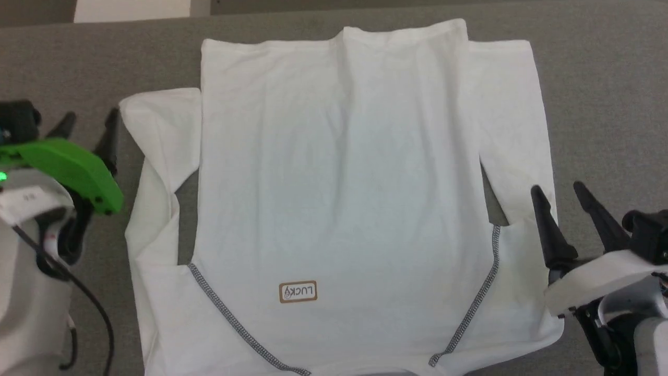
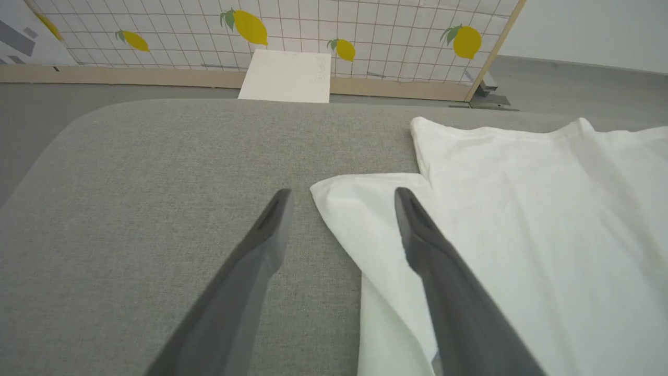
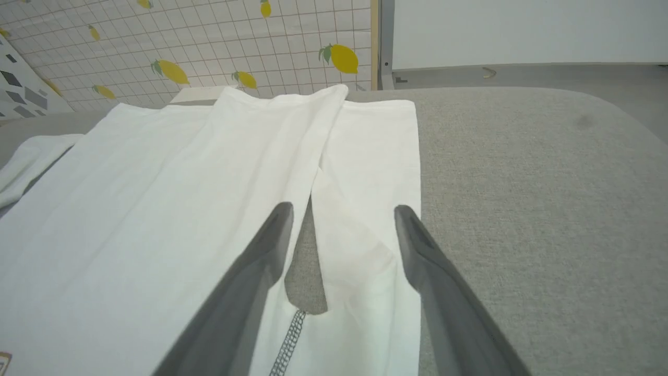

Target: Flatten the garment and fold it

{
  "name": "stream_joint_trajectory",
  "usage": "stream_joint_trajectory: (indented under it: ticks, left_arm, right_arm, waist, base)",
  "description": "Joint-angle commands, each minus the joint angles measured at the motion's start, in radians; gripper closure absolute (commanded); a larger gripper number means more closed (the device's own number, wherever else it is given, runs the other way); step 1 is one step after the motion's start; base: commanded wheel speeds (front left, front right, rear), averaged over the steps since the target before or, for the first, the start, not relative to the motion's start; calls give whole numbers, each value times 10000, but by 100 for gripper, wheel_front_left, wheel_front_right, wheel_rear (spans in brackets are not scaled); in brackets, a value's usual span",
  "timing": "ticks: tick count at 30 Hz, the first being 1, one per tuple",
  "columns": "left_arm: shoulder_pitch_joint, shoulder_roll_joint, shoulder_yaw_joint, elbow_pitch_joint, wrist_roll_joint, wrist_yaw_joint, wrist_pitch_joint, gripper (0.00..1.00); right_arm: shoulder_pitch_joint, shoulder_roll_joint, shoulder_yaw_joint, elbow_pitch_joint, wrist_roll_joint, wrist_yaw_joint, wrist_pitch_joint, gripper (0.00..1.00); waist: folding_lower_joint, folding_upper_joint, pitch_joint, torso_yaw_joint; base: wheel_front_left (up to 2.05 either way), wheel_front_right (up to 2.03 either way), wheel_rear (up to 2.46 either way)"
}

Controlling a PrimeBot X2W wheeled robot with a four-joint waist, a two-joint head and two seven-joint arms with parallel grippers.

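The white garment (image 1: 339, 183) lies spread flat on the grey table (image 1: 600, 78), its dark grey seams and a small "LUCKY" label (image 1: 298, 292) toward me. Its long sleeves lie along both sides. My left gripper (image 1: 88, 128) stands open beside the left sleeve's cuff (image 2: 360, 209), one finger (image 2: 417, 230) over the cloth, nothing held. My right gripper (image 1: 561, 196) is open above the right sleeve (image 3: 365, 172), near the armpit gap (image 3: 305, 282), and holds nothing.
A flat white board (image 2: 287, 75) lies beyond the table's far edge, against a tiled lemon-print screen (image 2: 365, 31). Bare grey tabletop extends left of the garment (image 2: 130, 183) and right of it (image 3: 522, 183).
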Motion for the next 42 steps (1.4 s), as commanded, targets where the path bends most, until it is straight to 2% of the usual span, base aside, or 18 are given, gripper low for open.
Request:
stream_joint_trajectory:
  ticks: [1, 8, 12, 19, 20, 21, 22, 25, 29, 34, 39, 42]
  left_arm:
    - [-610, 209, -56, 269, 62, -65, 288, 0]
    - [-2613, 816, -201, 1647, 215, 171, 1960, 0]
    - [-3061, 1049, -260, 2246, 300, 543, 2913, 0]
    - [-3209, 1047, -269, 2654, 53, 1033, 4228, 0]
    - [-3162, 1029, -315, 2681, -28, 1024, 4496, 12]
    - [-3111, 1026, -360, 2679, -80, 1011, 4706, 82]
    - [-3038, 1023, -407, 2647, -141, 993, 4923, 100]
    - [-2892, 1109, -422, 2387, -131, 982, 4916, 100]
    - [-2769, 1284, -183, 1923, 284, 1186, 3506, 100]
    - [-2445, 1226, 10, 1202, 519, 1305, 2098, 100]
    - [-2072, 959, -15, -299, 581, 1389, 1350, 100]
    - [-1870, 725, -292, -1418, 640, 1394, 1265, 100]
  right_arm:
    - [-356, 52, 55, 86, -106, -13, -210, 0]
    - [-1580, 290, 256, 483, -454, -13, -1103, 0]
    - [-2010, 397, 371, 628, -634, -13, -1623, 0]
    - [-2249, 522, 550, 797, -695, -13, -2030, 0]
    - [-2249, 532, 555, 814, -691, -13, -2045, 0]
    - [-2243, 539, 555, 827, -693, -13, -2046, 0]
    - [-2232, 546, 552, 844, -701, -13, -2040, 0]
    - [-2168, 560, 519, 882, -730, -13, -1975, 0]
    - [-2082, 572, 424, 889, -749, -13, -1907, 0]
    - [-1726, 569, 151, 857, -840, -13, -1765, 0]
    - [-1129, 573, -242, 697, -894, -13, -1526, 0]
    - [-800, 587, -405, 566, -883, -13, -1361, 0]
  waist:
    - [0, 0, 942, -364]
    - [0, 0, 1812, -882]
    - [0, 0, 2070, -1098]
    - [0, 0, 2236, -1266]
    - [0, 0, 2217, -1265]
    - [0, 0, 2197, -1260]
    - [0, 0, 2148, -1246]
    - [0, 0, 1973, -1173]
    - [0, 0, 1520, -1004]
    - [0, 0, 710, -607]
    - [0, 0, -251, -42]
    - [0, 0, -666, 218]
  base:
    - [0, 0, 0]
    - [0, 0, 0]
    - [0, 0, 0]
    - [0, 0, 0]
    - [0, 0, 0]
    - [0, 0, 0]
    - [0, 0, 0]
    - [0, 0, 0]
    - [0, 0, 0]
    - [0, 0, 0]
    - [0, 0, 0]
    - [0, 0, 0]
